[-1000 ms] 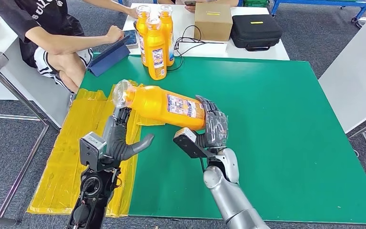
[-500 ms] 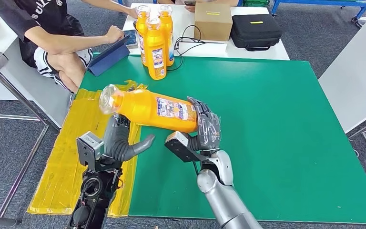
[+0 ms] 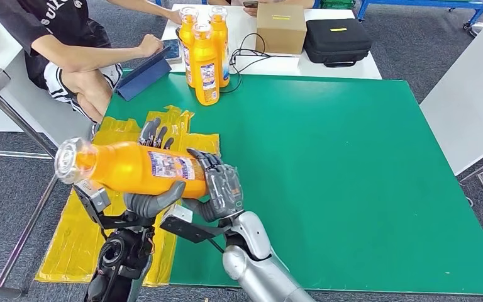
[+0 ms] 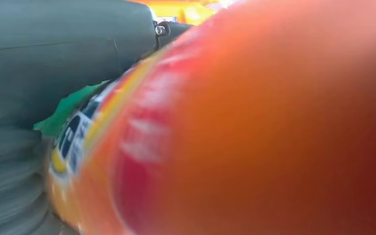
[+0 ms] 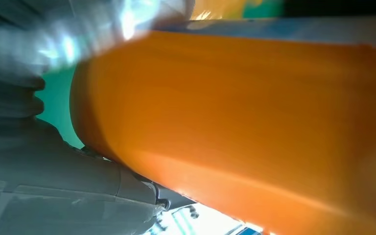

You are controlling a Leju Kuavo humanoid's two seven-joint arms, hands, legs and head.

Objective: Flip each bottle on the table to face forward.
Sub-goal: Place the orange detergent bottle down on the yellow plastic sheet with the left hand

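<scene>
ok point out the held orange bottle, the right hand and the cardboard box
held orange bottle (image 3: 132,170): head view, on its orange body beside the label
right hand (image 3: 223,185): head view, on the back of the hand
cardboard box (image 3: 281,28): head view, on its front face

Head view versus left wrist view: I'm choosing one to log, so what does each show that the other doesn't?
Head view alone: the right hand at the bottle's base, three upright bottles, a box, a black case, a seated person. Left wrist view alone: a blurred close-up of the label. Both: the bottle, left hand and green mat.
</scene>
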